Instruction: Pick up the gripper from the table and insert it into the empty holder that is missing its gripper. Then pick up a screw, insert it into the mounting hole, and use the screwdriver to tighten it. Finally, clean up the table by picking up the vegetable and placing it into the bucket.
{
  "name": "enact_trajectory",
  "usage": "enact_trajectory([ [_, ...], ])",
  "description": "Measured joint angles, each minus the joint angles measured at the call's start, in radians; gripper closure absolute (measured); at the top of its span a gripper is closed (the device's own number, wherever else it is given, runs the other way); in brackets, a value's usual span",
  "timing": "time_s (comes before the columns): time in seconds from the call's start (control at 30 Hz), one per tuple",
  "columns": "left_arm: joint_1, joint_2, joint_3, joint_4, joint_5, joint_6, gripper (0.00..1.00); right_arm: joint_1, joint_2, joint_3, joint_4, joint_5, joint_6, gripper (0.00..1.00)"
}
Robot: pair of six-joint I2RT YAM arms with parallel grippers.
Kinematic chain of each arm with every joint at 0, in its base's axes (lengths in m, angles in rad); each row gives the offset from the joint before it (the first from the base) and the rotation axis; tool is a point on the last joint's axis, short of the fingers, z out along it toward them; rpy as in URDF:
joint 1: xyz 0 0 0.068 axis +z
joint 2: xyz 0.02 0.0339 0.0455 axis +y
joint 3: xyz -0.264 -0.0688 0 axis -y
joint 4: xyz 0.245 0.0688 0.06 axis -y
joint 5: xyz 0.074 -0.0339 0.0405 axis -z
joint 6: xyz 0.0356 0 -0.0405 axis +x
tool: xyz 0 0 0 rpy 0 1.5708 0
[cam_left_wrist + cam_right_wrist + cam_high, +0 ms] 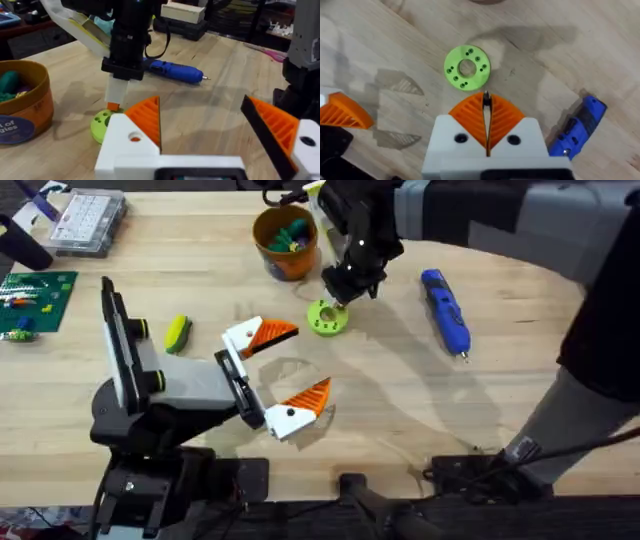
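My right gripper (337, 302) reaches in from the right and hangs just above a lime-green disc with holes (327, 318). In its wrist view the right gripper (486, 102) is shut on a small dark screw (486, 97), close over the disc (467, 67). Nearer the front edge, my left gripper (285, 370) stands open and empty. The blue screwdriver (445, 310) lies to the right of the disc. At the left lies the yellow-and-green vegetable (177, 333). The orange bucket (285, 242) stands at the back with toys inside. The loose gripper is in its holder on my left gripper.
A clear compartment box (88, 220) sits at the back left, with a green board (35, 300) at the left edge. In the left wrist view the right gripper (115, 97) stands over the disc (102, 124), between the bucket (25, 107) and the screwdriver (172, 71).
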Motion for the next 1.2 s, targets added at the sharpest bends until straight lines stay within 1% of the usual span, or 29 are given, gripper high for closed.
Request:
enact_trajectory([
  [0.23, 0.0, 0.0, 0.0, 0.0, 0.0, 0.0, 0.009, -0.008, -0.03, 0.0, -0.002, 0.0, 0.0, 0.994],
  [0.4, 0.0, 0.0, 0.0, 0.0, 0.0, 0.0, 0.009, -0.018, -0.101, 0.008, -0.015, 0.0, 0.0, 0.995],
  [0.5, 0.0, 0.0, 0.0, 0.0, 0.0, 0.0, 0.009, -0.02, -0.149, 0.036, -0.046, 0.003, -0.002, 0.995],
  [0.67, 0.0, 0.0, 0.0, 0.0, 0.0, 0.0, 0.009, -0.02, -0.2, 0.126, -0.172, 0.003, -0.03, 0.995],
  [0.83, 0.0, 0.0, 0.0, 0.0, 0.0, 0.0, 0.009, -0.02, -0.204, 0.223, -0.301, 0.004, -0.068, 0.995],
  [1.2, 0.0, 0.0, 0.0, 0.0, 0.0, 0.0, 0.009, -0.02, -0.204, 0.439, -0.45, 0.003, -0.098, 0.995],
])
